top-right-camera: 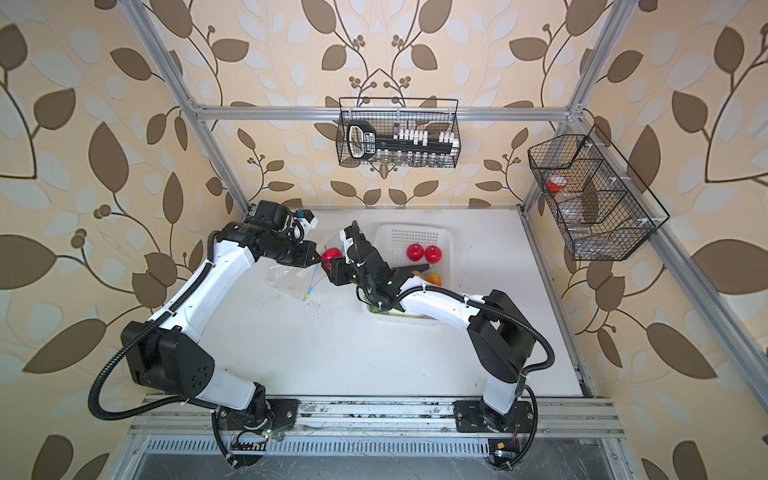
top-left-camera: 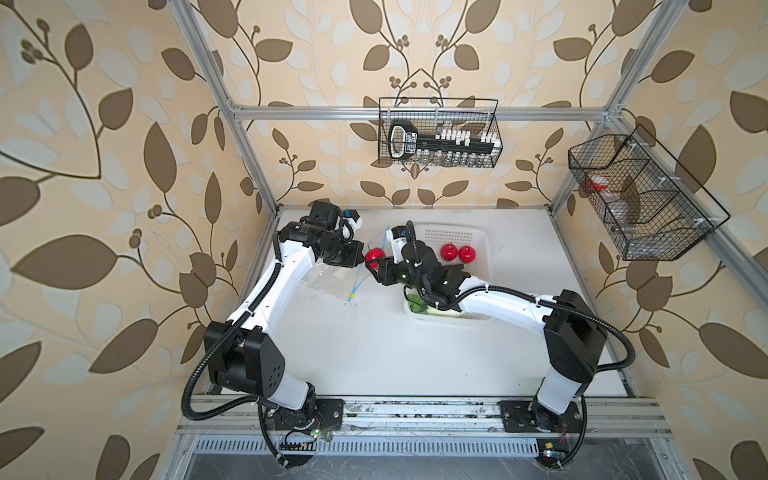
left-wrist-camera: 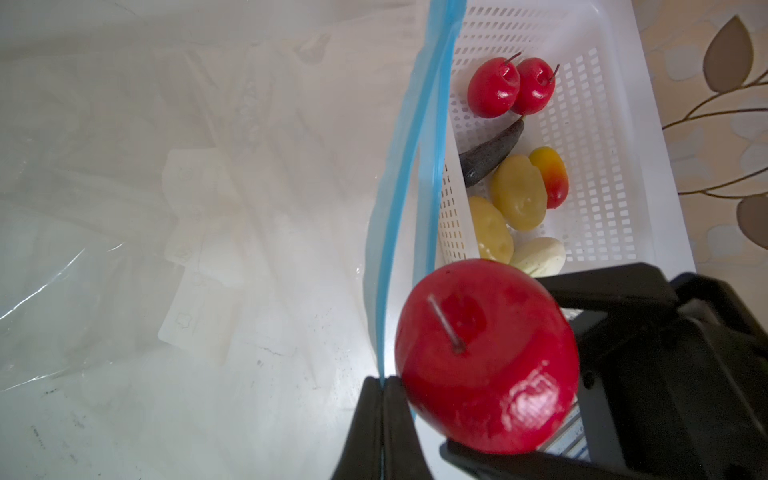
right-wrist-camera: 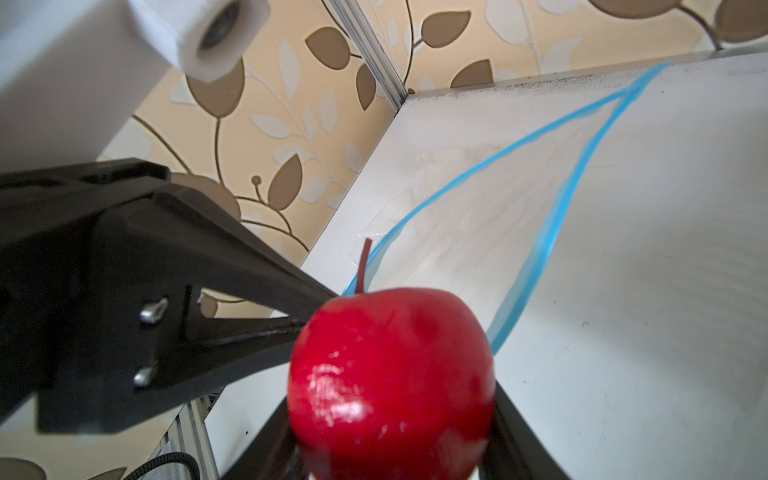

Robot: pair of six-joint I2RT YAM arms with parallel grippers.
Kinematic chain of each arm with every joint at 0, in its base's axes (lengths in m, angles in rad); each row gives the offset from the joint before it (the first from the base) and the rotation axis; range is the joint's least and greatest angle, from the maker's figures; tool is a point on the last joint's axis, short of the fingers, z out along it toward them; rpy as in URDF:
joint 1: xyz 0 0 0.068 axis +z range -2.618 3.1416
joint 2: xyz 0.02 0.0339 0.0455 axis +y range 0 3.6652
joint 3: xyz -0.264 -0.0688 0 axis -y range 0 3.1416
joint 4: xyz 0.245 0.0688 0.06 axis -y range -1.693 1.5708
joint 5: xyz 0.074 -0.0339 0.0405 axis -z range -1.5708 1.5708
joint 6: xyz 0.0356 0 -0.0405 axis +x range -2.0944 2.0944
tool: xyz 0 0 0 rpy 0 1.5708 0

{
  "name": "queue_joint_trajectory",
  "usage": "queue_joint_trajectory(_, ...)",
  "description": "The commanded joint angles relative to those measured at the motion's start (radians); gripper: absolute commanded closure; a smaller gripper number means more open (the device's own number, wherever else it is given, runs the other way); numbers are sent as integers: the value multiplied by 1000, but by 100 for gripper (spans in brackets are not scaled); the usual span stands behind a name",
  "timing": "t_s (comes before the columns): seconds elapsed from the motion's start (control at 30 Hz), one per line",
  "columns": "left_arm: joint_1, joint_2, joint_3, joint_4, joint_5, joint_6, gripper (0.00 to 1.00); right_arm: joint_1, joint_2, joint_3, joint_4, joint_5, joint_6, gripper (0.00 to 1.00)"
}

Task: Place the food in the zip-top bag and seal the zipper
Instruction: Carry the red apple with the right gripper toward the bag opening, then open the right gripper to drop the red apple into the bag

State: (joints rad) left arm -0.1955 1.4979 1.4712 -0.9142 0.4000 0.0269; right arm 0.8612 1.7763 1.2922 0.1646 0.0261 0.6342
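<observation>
My right gripper (right-wrist-camera: pixel 392 419) is shut on a red apple (right-wrist-camera: pixel 390 374), holding it just in front of the zip-top bag's open mouth. The clear bag (top-left-camera: pixel 326 277) lies crinkled on the white table. Its blue zipper (right-wrist-camera: pixel 552 232) gapes in a loop, and the yellow slider (top-left-camera: pixel 351 296) hangs at its near end. My left gripper (left-wrist-camera: pixel 383 384) is shut on one lip of the zipper (left-wrist-camera: pixel 415 145), right beside the apple (left-wrist-camera: pixel 486 357). The other food lies in the white basket (left-wrist-camera: pixel 623 124): two apples (left-wrist-camera: pixel 492 87), an eggplant (left-wrist-camera: pixel 492 151), two potatoes (left-wrist-camera: pixel 517 193), a red-yellow fruit (left-wrist-camera: pixel 550 176), a cabbage (left-wrist-camera: pixel 540 255).
The basket (top-left-camera: pixel 478 237) stands to the right of the bag, partly under my right arm. A black wire rack (top-left-camera: pixel 438 133) hangs on the back rail and another (top-left-camera: pixel 640 199) on the right frame. Aluminium posts box in the table.
</observation>
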Motion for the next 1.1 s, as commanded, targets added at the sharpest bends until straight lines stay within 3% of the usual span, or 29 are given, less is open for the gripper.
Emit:
queue_joint_trajectory(0.0, -10, -33, 47, -17, 37, -8, 100, -9, 14, -36, 56, -12, 37, 63)
queue_joint_trajectory(0.3, -10, -52, 49, -20, 37, -13, 100, -20, 7, -47, 37, -10, 53, 63)
queue_joint_trajectory(0.73, -10, -105, 98, -31, 57, -40, 100, 10, 85, 78, -160, 124, 28, 62)
queue_joint_trajectory(1.07, -10, -104, 61, -12, 58, -48, 100, 20, 65, 131, -106, 67, 4, 60)
